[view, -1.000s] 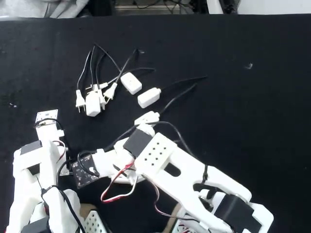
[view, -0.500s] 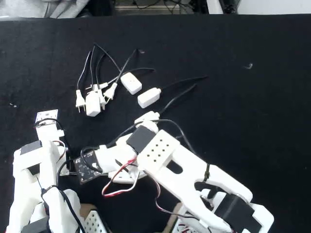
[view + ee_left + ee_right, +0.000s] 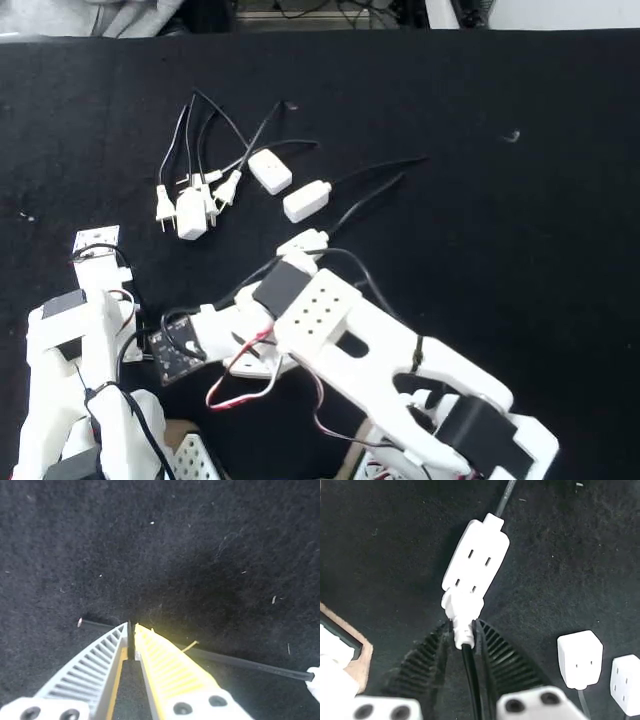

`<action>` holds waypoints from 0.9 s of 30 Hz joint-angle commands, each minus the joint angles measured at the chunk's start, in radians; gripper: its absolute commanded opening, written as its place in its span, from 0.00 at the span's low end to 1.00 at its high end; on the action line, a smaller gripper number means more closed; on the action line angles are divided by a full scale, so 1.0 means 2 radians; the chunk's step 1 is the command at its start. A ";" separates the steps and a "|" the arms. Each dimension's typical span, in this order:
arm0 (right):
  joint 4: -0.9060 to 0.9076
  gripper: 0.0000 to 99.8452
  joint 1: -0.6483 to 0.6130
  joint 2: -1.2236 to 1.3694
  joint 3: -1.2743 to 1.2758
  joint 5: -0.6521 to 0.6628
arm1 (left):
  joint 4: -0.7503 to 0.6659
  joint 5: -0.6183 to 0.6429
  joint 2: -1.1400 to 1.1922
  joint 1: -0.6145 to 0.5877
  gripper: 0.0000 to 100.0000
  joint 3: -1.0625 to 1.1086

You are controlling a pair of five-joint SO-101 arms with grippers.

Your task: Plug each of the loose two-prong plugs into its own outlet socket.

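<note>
Below and left of centre in the high view, the long socket (image 3: 303, 242) lies on the black table (image 3: 520, 260), mostly hidden under my right gripper, its cord running left toward my left gripper. My right arm (image 3: 330, 320) slants up to it from the lower right corner, and my left arm (image 3: 70, 340) stands at the lower left edge. In the upper left, a cluster of loose plugs (image 3: 192, 212) with black cords lies well apart from both arms.

Right wrist view: I see the right gripper (image 3: 463, 630) clenched on a white two-prong plug (image 3: 460, 607), its black fingers (image 3: 497, 655) pressing on either side of the plug's neck. The plug's head touches the end of the long socket opposite the cord. The prongs are hidden, so I cannot tell how deep it sits. Two cube sockets (image 3: 580, 659) lie side by side, apart from the long socket.

Left wrist view: the left gripper (image 3: 131, 626) is drawn closed, grey and yellow fingers close together at their tips. A thin black cable (image 3: 240, 662) shows on both sides of the tips. I cannot tell whether they touch it.
</note>
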 commanded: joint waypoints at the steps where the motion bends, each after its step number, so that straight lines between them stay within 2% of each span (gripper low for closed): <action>1: -0.007 0.01 -0.006 0.020 -0.010 -0.008 | -0.012 0.003 0.001 0.004 0.03 0.009; 17: -0.008 0.01 -0.007 0.034 -0.034 -0.025 | -0.012 0.003 0.002 0.004 0.03 0.009; 22: -0.007 0.01 -0.037 0.033 -0.033 -0.049 | -0.012 0.002 0.002 0.004 0.03 0.009; 27: -0.016 0.01 -0.040 0.034 -0.030 -0.052 | -0.012 0.002 0.002 0.004 0.03 0.010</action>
